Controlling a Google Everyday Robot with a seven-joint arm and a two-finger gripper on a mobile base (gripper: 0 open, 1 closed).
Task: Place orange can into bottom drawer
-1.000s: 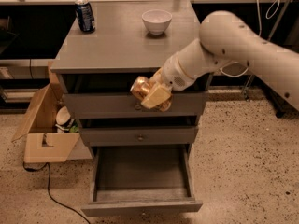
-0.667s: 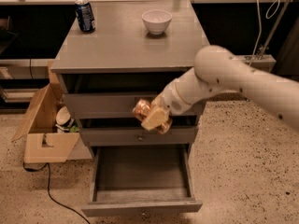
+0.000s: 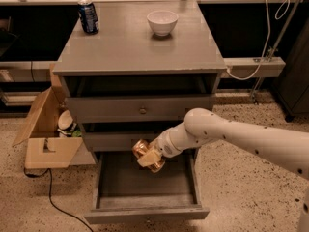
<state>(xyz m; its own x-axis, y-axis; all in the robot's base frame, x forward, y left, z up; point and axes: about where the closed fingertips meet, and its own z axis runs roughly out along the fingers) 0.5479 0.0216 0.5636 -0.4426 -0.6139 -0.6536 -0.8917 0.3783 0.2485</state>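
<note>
The orange can is a shiny golden-orange can held in my gripper. The gripper is shut on it, at the end of my white arm reaching in from the right. The can hangs just above the open bottom drawer, over its back part, in front of the middle drawer's face. The bottom drawer is pulled out and its grey inside holds nothing that I can see.
A dark blue can and a white bowl stand on the grey cabinet top. An open cardboard box sits on the floor at the left, with a black cable beside it.
My arm has lowered the orange can from in front of the top drawer down to just above the open bottom drawer.
</note>
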